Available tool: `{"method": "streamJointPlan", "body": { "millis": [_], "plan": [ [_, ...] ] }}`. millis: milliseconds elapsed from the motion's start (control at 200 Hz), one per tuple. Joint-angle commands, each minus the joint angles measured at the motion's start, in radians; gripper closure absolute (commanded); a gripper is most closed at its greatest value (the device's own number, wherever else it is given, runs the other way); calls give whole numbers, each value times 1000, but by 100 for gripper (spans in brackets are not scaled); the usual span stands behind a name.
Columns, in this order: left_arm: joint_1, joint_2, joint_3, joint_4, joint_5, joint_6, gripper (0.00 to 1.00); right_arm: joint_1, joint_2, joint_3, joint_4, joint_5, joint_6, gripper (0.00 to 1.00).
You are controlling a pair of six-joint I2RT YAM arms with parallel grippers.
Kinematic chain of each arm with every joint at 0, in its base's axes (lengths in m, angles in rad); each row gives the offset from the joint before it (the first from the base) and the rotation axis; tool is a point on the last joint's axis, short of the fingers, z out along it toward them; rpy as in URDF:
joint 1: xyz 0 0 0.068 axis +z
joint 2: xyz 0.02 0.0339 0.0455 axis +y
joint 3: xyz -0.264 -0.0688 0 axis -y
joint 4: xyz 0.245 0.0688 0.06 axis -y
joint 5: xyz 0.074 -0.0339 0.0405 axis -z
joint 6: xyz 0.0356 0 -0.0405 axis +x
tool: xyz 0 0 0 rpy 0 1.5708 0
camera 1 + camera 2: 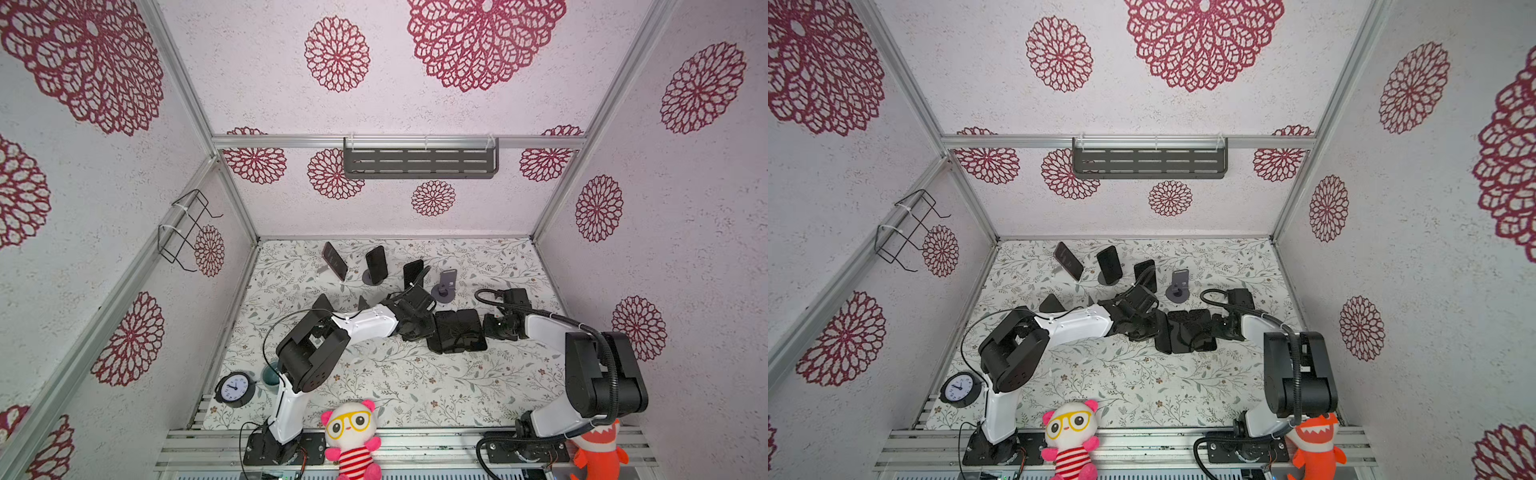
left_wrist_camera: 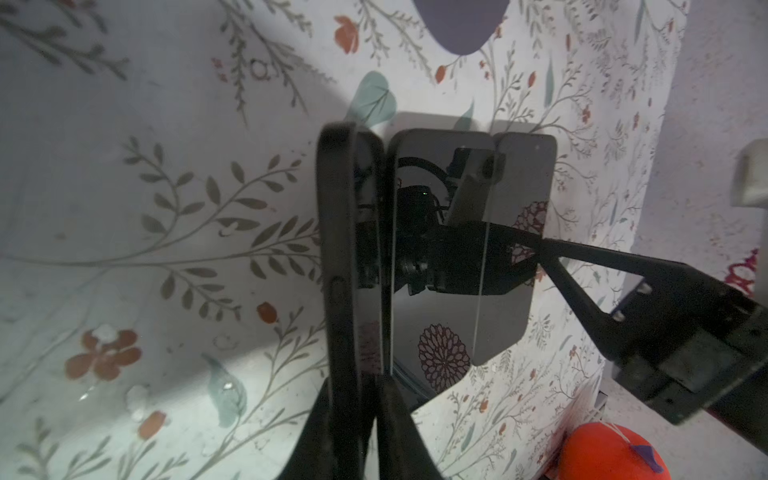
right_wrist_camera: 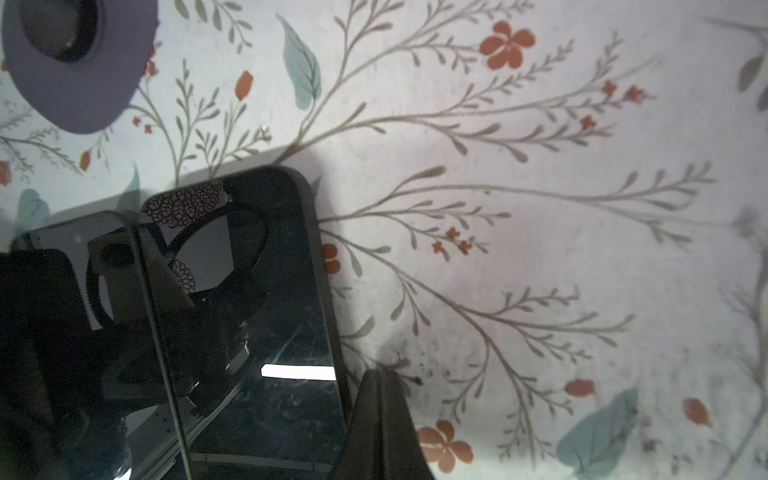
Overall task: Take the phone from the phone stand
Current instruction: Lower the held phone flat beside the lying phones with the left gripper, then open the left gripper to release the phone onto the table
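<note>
- Bench: floral-patterned surface. Both arms reach in to its middle.
- Flat handsets: two dark units lie face up and side by side, between the two end effectors.
- Back-row handsets: three further units lean upright in holders near the rear wall.
- Phone: off the phone stand and set on its long edge on the bench. It sits just beside the nearer flat handset, glass side towards it.
- Phone stand: grey, on a round base. It stands upright and bare, behind the flat handsets and near them.
- Left end effector: narrow setting. One finger sits on each side of the phone's near end. Whether the pads press on the casing cannot be told.
- Right end effector: fully closed and holding nothing. The tips are together at the bench surface, just beside the edge of the outer flat handset.
</note>
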Motion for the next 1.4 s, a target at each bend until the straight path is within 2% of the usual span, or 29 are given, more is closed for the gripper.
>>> {"method": "streamJointPlan", "body": {
  "millis": [0, 420, 736, 881, 1121, 1236, 1391],
  "plan": [
    [5, 21, 32, -64, -49, 32, 74, -1, -13, -6, 4, -7, 18, 98],
    [6, 42, 46, -81, -56, 51, 50, 3, -38, -21, -5, -13, 30, 98],
    [3, 23, 45, -105, -90, 77, 46, 5, -58, -23, -12, -18, 41, 94],
    [-3, -45, 49, -165, -161, 121, 43, 3, -76, -14, -21, -30, 48, 82],
    [-5, -203, 54, -277, -313, 201, 39, 6, -127, 4, -45, -26, 52, 72],
    [0, -276, 35, -287, -358, 250, 39, 16, -169, 17, -65, -15, 40, 70],
    [19, -420, -1, -295, -427, 374, 32, 63, -244, 51, -112, 13, 2, 69]
  ]
}}
